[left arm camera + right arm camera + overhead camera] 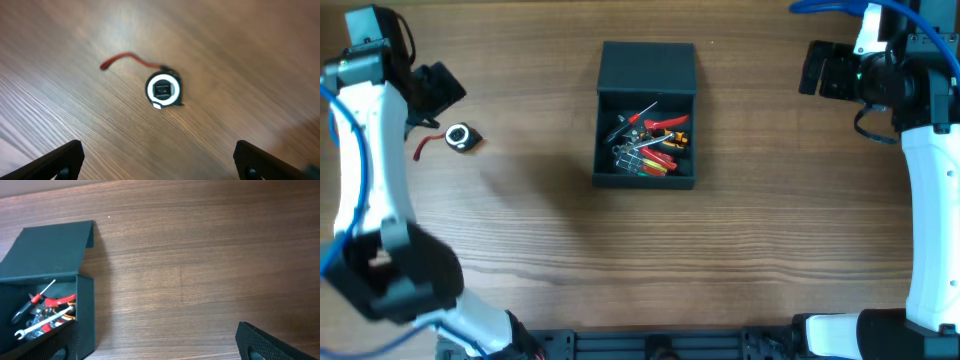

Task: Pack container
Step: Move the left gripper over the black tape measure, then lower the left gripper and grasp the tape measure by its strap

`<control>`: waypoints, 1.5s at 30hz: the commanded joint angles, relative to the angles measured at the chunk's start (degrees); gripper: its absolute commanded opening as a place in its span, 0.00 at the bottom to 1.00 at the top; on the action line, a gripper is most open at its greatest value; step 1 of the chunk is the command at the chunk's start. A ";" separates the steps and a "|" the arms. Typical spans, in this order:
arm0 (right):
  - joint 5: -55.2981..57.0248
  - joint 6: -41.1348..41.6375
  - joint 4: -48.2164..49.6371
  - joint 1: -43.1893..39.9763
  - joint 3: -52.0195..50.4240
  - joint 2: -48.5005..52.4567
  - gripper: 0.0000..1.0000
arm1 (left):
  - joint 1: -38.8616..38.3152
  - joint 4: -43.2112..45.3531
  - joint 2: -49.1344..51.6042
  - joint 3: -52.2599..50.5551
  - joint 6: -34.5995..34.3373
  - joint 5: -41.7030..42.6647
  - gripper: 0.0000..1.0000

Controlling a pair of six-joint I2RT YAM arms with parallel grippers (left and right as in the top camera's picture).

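I am looking at the dark teal-grey, matte, square plastic container (pixel 645 181), which is sitting around the middle of the brown wood-grain bench (pixel 550 230), a little towards the far side. Its flat hinged lid (pixel 648 68) is standing open, thrown back towards the far edge. Inside, a jumble of hand tools (pixel 650 140) is lying: red-handled pliers, red-handled screwdrivers and a silver wrench, as far as I am able to make out.

From the right wrist camera I am seeing the container (pixel 86 310) at the lower left with its lid (pixel 47 250) up and the hand tools (pixel 45 312) showing inside the box.

Well to the left of the container, a small round black-and-white tape measure (pixel 461 137) is lying flat on the bench, with a thin red strap (pixel 424 150) trailing off to its left. The left tool (pixel 438 88) is hanging just beyond it on the far side. On the left wrist camera the tape measure (pixel 163 90) and its strap (pixel 125 58) are sitting between the spread fingers of the left tool (pixel 162 165), which is gripping nothing.

Far off to the right, the right tool (pixel 825 70) is hovering over bare bench, well apart from the container. In its own camera the right tool (pixel 162 347) is likewise showing its fingers spread wide with nothing between them.
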 commanded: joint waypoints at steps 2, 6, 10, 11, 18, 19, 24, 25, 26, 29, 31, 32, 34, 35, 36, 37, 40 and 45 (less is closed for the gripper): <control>-0.92 0.37 -0.52 -0.17 -0.26 0.15 1.00 | 1.22 0.37 8.90 0.31 -3.93 4.31 1.00; -0.90 0.35 -1.07 -0.17 -0.24 0.15 1.00 | 1.57 1.40 13.81 0.31 -1.84 4.81 1.00; -0.90 0.35 -1.64 -0.17 -0.26 0.15 1.00 | 1.57 3.37 17.16 0.31 -1.27 4.81 1.00; -0.87 0.35 -1.81 -0.17 -0.26 0.15 1.00 | 1.57 3.91 17.77 0.31 -1.27 4.76 1.00; -0.87 0.35 -3.23 -0.17 -0.26 0.15 1.00 | 1.57 7.21 20.92 0.31 -1.29 4.79 1.00; -0.87 0.35 -3.34 -0.17 -0.26 0.15 1.00 | 1.57 7.74 21.22 0.31 -1.29 4.79 1.00; -0.87 0.35 -4.13 -0.17 -0.26 0.15 1.00 | 1.57 10.16 21.49 0.31 -1.29 4.79 1.00; -0.90 0.35 -4.26 -0.17 -0.26 0.15 1.00 | 1.57 10.62 21.57 0.31 -1.29 4.76 1.00; -0.87 0.35 -4.35 -0.17 -0.26 0.15 1.00 | 1.57 10.99 21.57 0.31 -1.29 4.76 1.00; -0.87 0.35 -4.52 -0.17 -0.26 0.15 1.00 | 1.57 11.85 21.57 0.31 -1.29 4.74 1.00; -0.87 0.35 -4.59 -0.17 -0.26 0.15 1.00 | 1.57 12.37 21.59 0.31 -1.29 4.68 1.00; -0.87 0.33 -4.66 -0.17 -0.26 0.15 1.00 | 1.57 12.57 21.59 0.31 -1.29 4.55 1.00; -0.90 0.33 -4.79 -0.17 -0.26 0.15 1.00 | 1.57 13.14 21.81 0.31 -1.29 4.50 1.00; -0.87 0.35 -4.83 -0.17 -0.26 0.15 1.00 | 1.57 13.16 21.99 0.31 -1.29 4.46 1.00; -0.87 0.33 -4.87 -0.17 -0.26 0.15 1.00 | 1.57 13.25 22.36 0.31 -1.33 4.35 1.00; -0.87 0.33 -5.01 -0.17 -0.26 0.15 1.00 | 1.57 13.18 22.84 0.31 -1.33 4.33 1.00; -0.87 0.31 -5.31 -0.17 -0.26 0.15 1.00 | 1.57 12.85 24.33 0.31 -1.51 4.37 1.00; -0.87 0.31 -5.38 -0.17 -0.26 0.15 1.00 | 1.57 12.72 24.79 0.31 -2.03 3.58 1.00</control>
